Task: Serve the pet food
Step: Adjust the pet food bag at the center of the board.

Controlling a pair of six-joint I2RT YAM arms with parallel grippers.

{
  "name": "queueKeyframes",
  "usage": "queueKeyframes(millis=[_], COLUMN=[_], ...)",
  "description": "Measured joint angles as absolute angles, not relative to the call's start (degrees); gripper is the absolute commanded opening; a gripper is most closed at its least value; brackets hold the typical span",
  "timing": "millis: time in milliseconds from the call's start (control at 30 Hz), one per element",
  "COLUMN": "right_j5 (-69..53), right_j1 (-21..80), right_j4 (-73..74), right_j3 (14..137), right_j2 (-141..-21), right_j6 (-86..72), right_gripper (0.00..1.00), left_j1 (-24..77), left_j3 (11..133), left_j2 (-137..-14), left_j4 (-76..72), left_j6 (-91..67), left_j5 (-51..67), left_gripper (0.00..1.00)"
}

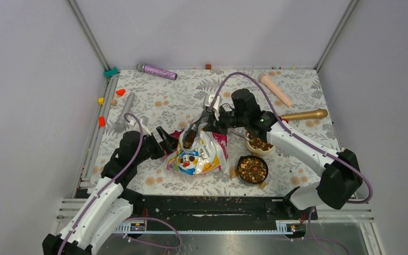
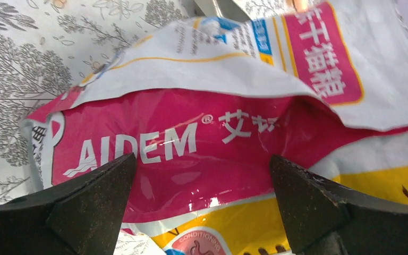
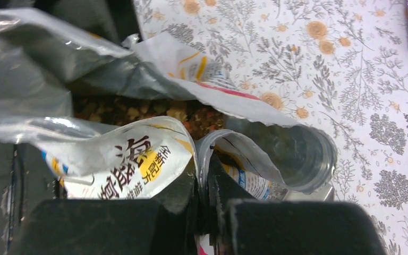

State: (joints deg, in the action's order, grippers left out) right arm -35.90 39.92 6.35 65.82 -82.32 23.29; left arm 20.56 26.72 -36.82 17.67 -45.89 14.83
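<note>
The pet food bag (image 1: 199, 153), white, pink and yellow, lies in the middle of the table with its mouth open. Brown kibble (image 1: 189, 139) shows inside, also in the right wrist view (image 3: 149, 112). My right gripper (image 1: 207, 120) is shut on the torn upper rim of the bag (image 3: 154, 159), with the foil pinched between its fingers (image 3: 204, 183). My left gripper (image 1: 168, 139) is open at the bag's left side; its fingers (image 2: 85, 199) stand wide apart before the pink panel (image 2: 191, 143), holding nothing. A black bowl (image 1: 253, 169) and a beige bowl (image 1: 259, 144) hold kibble.
A metal scoop (image 3: 303, 154) lies by the bag. A gold microphone-shaped thing (image 1: 304, 114), a pink cylinder (image 1: 275, 89), a purple glitter tube (image 1: 156, 70) and a grey tool (image 1: 125, 109) lie further back. Loose kibble lies around the black bowl. Small coloured blocks line the left edge.
</note>
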Motion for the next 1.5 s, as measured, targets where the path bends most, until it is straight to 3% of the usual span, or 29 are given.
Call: queueKeyframes(millis=[367, 567, 833, 1000, 1167, 1500], right_j5=[-27.3, -22.3, -14.0, -9.6, -6.2, -5.5], right_j1=[37.4, 36.9, 36.9, 37.0, 37.0, 37.0], right_j4=[-4.3, -6.7, -3.4, -3.7, -3.6, -4.3], right_j3=[68.7, 60.5, 47.7, 35.1, 30.2, 26.3], right_j2=[-85.7, -72.8, -55.3, -40.3, -29.5, -29.6], right_j6=[15.4, 12.2, 3.3, -5.2, -11.6, -17.7], right_gripper=[0.67, 0.99, 1.0, 1.0, 0.99, 0.99], left_j1=[35.0, 38.9, 38.9, 38.9, 38.9, 39.0], left_j3=[27.3, 32.9, 45.0, 50.6, 52.9, 50.4], left_j2=[-35.5, -34.8, -33.8, -41.3, -48.7, -42.0], left_j4=[20.3, 32.9, 39.4, 38.9, 39.7, 33.8], left_j6=[-50.4, -50.9, -46.0, -39.8, -34.2, -32.0], left_j5=[10.9, 1.7, -7.0, -9.5, -12.1, -8.6], left_gripper=[0.97, 0.98, 0.99, 0.94, 0.94, 0.98])
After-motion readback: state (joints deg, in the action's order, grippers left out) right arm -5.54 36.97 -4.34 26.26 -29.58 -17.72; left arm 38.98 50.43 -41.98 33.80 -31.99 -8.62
